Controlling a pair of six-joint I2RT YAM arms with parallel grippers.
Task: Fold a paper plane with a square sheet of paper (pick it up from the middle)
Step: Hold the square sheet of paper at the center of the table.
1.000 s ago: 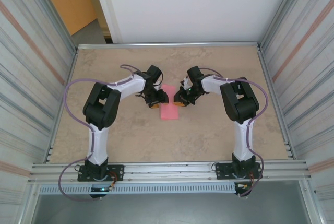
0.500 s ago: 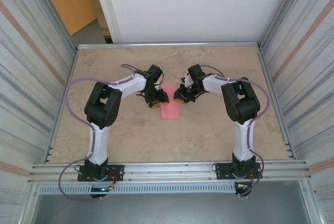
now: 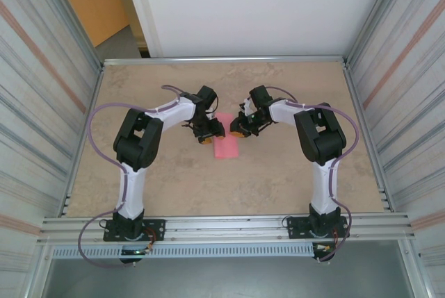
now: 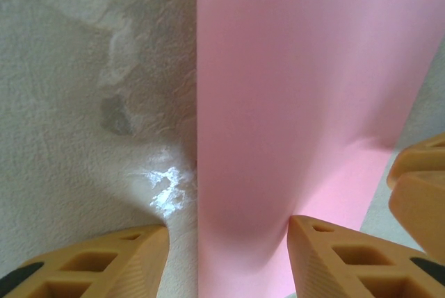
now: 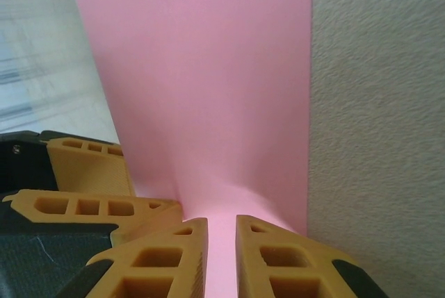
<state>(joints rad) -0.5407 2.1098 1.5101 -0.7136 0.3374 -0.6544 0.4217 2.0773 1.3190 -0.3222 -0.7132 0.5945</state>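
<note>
Pink-red square sheet of paper [image 3: 226, 146] is seen lying mid-table [image 3: 278, 180], straddled by the wide-spread left gripper [image 4: 226, 228]. The right gripper [image 5: 221, 225] is narrowed to a slit over it, and any grasp cannot be told.

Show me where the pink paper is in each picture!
Top external: the pink paper lies in the middle of the table.
Left wrist: the pink paper covers the right half, from top to bottom.
Right wrist: the pink paper covers the middle, from the top down to the bottom.
Shared landmark: the pink paper, with the speckled beige table on its left in the left wrist view and on its right in the right wrist view.
</note>
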